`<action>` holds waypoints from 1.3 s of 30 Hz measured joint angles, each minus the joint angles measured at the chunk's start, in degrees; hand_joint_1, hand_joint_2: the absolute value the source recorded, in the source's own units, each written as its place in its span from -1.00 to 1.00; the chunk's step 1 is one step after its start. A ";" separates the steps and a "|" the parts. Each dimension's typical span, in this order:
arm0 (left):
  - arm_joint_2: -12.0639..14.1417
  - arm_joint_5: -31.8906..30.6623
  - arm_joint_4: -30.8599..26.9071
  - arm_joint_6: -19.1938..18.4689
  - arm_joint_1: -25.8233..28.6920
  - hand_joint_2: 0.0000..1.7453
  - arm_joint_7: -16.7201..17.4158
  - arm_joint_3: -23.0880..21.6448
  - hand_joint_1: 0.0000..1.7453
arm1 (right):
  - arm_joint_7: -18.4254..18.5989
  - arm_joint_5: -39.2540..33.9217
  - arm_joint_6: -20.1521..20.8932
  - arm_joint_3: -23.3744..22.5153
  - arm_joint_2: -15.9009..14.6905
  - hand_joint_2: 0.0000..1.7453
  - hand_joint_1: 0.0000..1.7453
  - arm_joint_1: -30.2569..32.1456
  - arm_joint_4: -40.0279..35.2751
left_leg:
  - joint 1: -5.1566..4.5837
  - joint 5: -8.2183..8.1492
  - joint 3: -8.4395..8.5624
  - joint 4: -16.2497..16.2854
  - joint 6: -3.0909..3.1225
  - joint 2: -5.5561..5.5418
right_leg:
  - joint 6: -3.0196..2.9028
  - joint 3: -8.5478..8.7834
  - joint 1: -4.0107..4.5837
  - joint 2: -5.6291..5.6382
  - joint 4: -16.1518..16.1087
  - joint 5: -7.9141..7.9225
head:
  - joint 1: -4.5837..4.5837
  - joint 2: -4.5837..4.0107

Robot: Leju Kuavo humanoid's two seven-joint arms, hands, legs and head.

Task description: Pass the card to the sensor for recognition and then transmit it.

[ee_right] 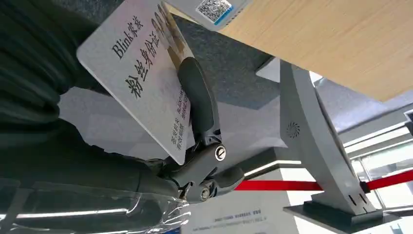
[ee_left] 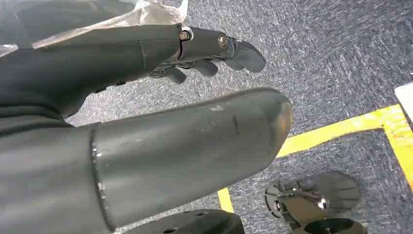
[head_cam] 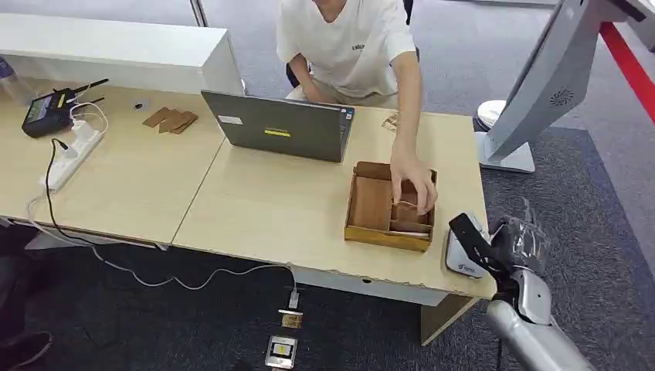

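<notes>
My right hand pinches the card by one finger near the sensor; it may slip before reading.

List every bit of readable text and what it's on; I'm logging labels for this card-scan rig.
"Blink家族": card held in the right hand.
"粉丝身份证": same card, large characters.
Small print lower on the card: too small to read.
QR code sticker on the sensor: no readable words.
Yellow label on the laptop: blurred.
Small logo on the person's shirt: too small to read.
</notes>
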 joint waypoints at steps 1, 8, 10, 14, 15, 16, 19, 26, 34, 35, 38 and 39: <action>0.00 -0.02 0.00 0.00 -0.04 -1.00 0.09 0.00 -1.00 | 0.00 0.00 0.09 0.00 0.02 1.00 1.00 0.02 0.11 | 0.00 0.00 0.00 0.00 0.00 0.00 | 0.00 0.00 0.00 0.00 0.00 0.00 | 0.00 0.00; 0.00 -0.20 0.00 -0.17 -0.42 -1.00 0.61 0.00 -1.00 | -0.13 0.00 0.63 0.02 0.48 1.00 1.00 0.30 0.81 | 0.00 0.00 0.00 0.00 0.00 0.00 | 0.00 0.00 0.00 0.00 0.00 0.00 | 0.00 0.00; 0.00 -0.28 0.00 -0.26 -0.50 -1.00 0.63 0.00 -1.00 | -0.18 0.00 0.81 0.02 0.61 1.00 1.00 0.43 1.00 | 0.00 0.00 0.00 0.00 0.00 0.00 | 0.00 0.00 0.00 0.00 0.00 0.00 | 0.00 0.00; 0.00 -0.68 0.00 -0.61 -0.66 -1.00 0.63 0.00 -1.00 | -0.17 -0.04 0.83 0.02 0.81 1.00 1.00 0.65 1.44 | 0.00 0.00 0.00 0.00 0.00 0.00 | 0.00 0.00 0.00 0.00 0.00 0.00 | 0.00 0.00; 0.00 -0.77 0.00 -0.76 -0.71 -1.00 0.63 0.00 -1.00 | -0.20 -0.07 0.81 0.02 0.85 1.00 1.00 0.74 1.55 | 0.00 0.00 0.00 0.00 0.00 0.00 | 0.00 0.00 0.00 0.00 0.00 0.00 | 0.00 0.00; 0.00 -0.85 0.00 -0.87 -0.76 -1.00 0.63 0.00 -1.00 | -0.20 -0.15 0.81 0.02 0.92 1.00 1.00 0.81 1.66 | 0.00 0.00 0.00 0.00 0.00 0.00 | 0.00 0.00 0.00 0.00 0.00 0.00 | 0.00 0.00; 0.00 -1.03 0.00 -1.22 -0.85 -1.00 0.79 0.00 -1.00 | -0.44 -0.26 0.74 0.02 1.05 1.00 1.00 1.07 1.92 | 0.00 0.00 0.00 0.00 0.00 0.00 | 0.00 0.00 0.00 0.00 0.00 0.00 | 0.00 0.00; 0.00 -1.20 0.00 -1.38 -0.98 -1.00 1.07 0.00 -1.00 | -0.85 -0.26 0.61 0.02 1.44 1.00 1.00 1.18 2.49 | 0.00 0.00 0.00 0.00 0.00 0.00 | 0.00 0.00 0.00 0.00 0.00 0.00 | 0.00 0.00; 0.00 -1.95 0.00 -2.05 -1.34 -1.00 1.68 -0.02 -1.00 | -0.94 -0.24 -0.18 0.02 1.66 1.00 1.00 1.17 2.99 | 0.00 0.00 0.00 0.00 0.00 0.00 | 0.00 0.01 0.00 0.00 0.00 0.00 | 0.00 0.00; 0.00 -2.05 0.00 -2.16 -1.45 -1.00 1.84 -0.02 -1.00 | -0.94 -0.24 -0.31 0.02 1.66 1.00 1.00 1.17 2.99 | 0.00 0.00 0.00 0.00 0.00 0.00 | 0.00 0.01 0.00 0.00 0.00 0.00 | 0.00 0.00; 0.00 -2.21 0.00 -2.23 -1.69 -1.00 2.10 -0.04 -1.00 | -0.61 -0.22 -0.37 0.02 1.66 1.00 1.00 1.17 2.99 | 0.00 0.00 0.00 0.00 0.00 0.00 | 0.00 0.01 0.00 0.00 0.00 0.00 | 0.00 0.00; 0.00 -2.21 0.00 -2.25 -1.76 -1.00 2.23 -0.04 -1.00 | -0.46 -0.20 -0.39 0.02 1.66 1.00 1.00 1.17 2.99 | 0.00 0.00 0.00 0.00 0.00 0.00 | 0.00 0.01 0.00 0.00 0.00 0.00 | 0.00 0.00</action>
